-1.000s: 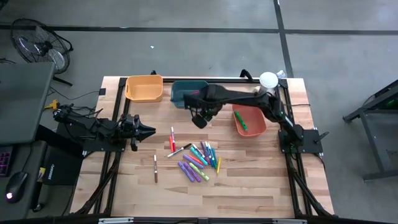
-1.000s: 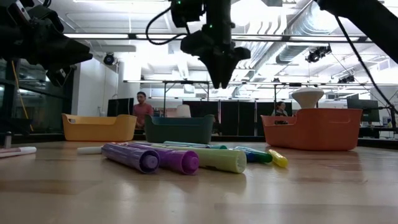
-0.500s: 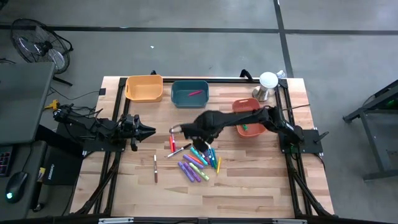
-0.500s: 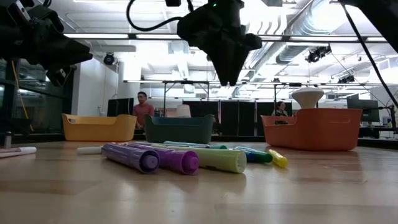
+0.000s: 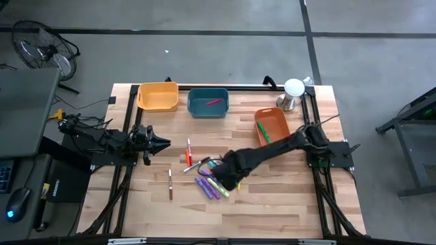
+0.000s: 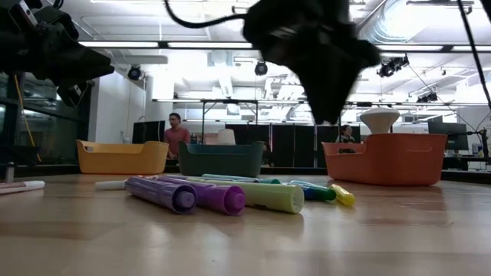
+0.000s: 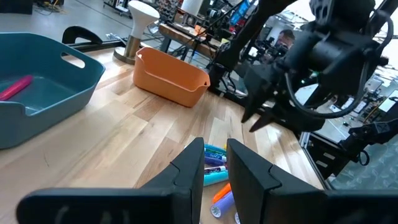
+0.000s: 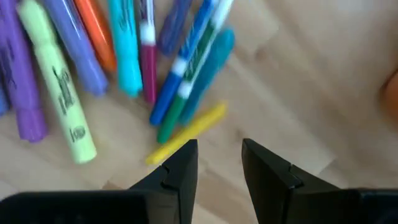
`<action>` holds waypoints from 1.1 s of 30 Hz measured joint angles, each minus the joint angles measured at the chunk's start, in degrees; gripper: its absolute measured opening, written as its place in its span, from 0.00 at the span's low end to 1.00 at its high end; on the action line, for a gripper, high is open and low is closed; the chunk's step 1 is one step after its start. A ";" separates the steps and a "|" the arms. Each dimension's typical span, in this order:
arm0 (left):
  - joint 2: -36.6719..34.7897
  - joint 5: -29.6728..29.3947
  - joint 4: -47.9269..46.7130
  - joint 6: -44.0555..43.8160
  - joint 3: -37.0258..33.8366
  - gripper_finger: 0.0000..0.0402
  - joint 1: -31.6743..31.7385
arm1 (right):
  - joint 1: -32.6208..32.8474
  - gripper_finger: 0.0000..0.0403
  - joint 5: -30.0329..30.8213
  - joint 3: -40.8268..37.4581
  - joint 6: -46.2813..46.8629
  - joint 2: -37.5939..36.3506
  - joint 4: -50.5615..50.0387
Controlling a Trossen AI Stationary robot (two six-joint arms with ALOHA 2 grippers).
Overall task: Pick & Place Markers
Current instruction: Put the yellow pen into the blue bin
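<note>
Several markers [image 5: 216,178] lie flat in a loose pile mid-table: purple, yellow-green, teal, blue, orange and yellow. A red marker [image 5: 188,153], a white one [image 5: 196,165] and a brown one [image 5: 170,182] lie apart, left of the pile. My right gripper [image 5: 228,178] hangs open over the pile, fingers pointing down and clear of the wood in the low view [image 6: 331,116]. In its wrist view [image 8: 219,152] the yellow marker [image 8: 186,134] lies just beyond the fingertips. My left gripper [image 5: 163,143] waits at the table's left, narrowly open [image 7: 214,155].
Along the far edge stand a yellow bin [image 5: 158,96], a teal bin [image 5: 208,107] holding a pink marker [image 5: 215,102], and to the right an orange bin [image 5: 272,122] holding a green marker [image 5: 264,135]. A white knob-shaped object [image 5: 293,88] stands at the far right corner. People show in the room behind.
My right gripper has swept from beside the teal bin toward the table's near edge and now hangs over the marker pile. The markers on the table have not moved.
</note>
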 joint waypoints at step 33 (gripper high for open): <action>0.00 0.00 0.00 0.00 0.00 0.17 0.00 | -0.49 0.28 -1.66 -15.66 32.01 -2.40 19.67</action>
